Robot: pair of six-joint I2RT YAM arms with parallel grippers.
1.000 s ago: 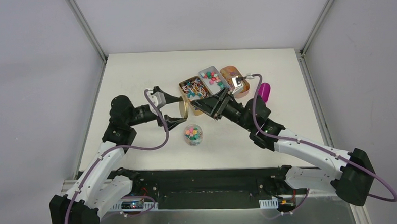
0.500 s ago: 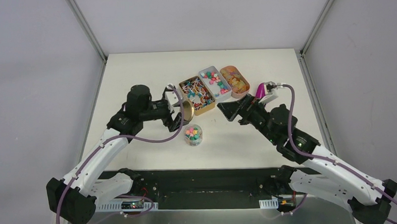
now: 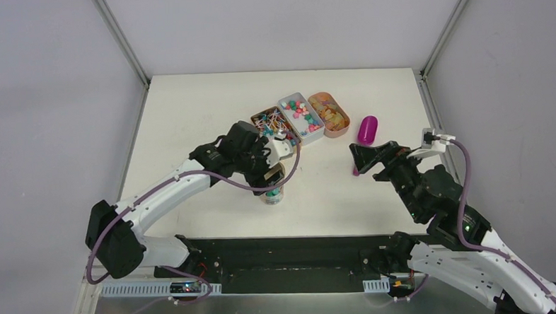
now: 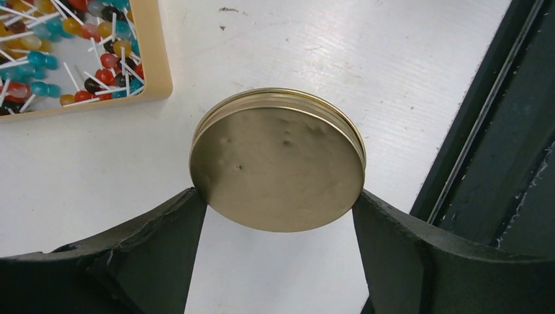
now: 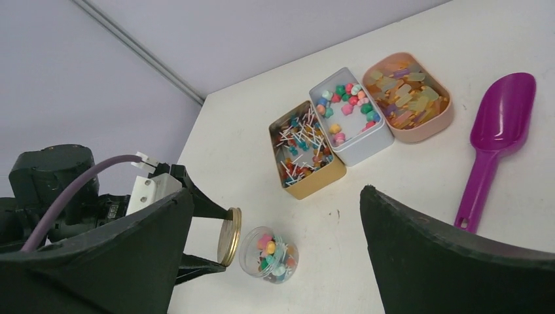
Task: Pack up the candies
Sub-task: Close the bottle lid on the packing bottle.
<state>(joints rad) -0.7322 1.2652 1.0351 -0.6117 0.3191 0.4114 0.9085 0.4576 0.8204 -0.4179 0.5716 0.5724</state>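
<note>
On the white table (image 3: 188,118), three tins (image 5: 317,180) hold loose candies (image 5: 340,104). Right gripper (image 3: 358,160) hangs empty, jaws wide apart. Left gripper (image 4: 278,216) clamps the gold lid (image 4: 278,157) just beside the small jar (image 5: 268,254), which looks filled; capping it probably remains.

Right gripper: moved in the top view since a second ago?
Yes. The right gripper has drawn back to the right, from over the gold tin to the handle end of the magenta scoop, fingers open.
</note>
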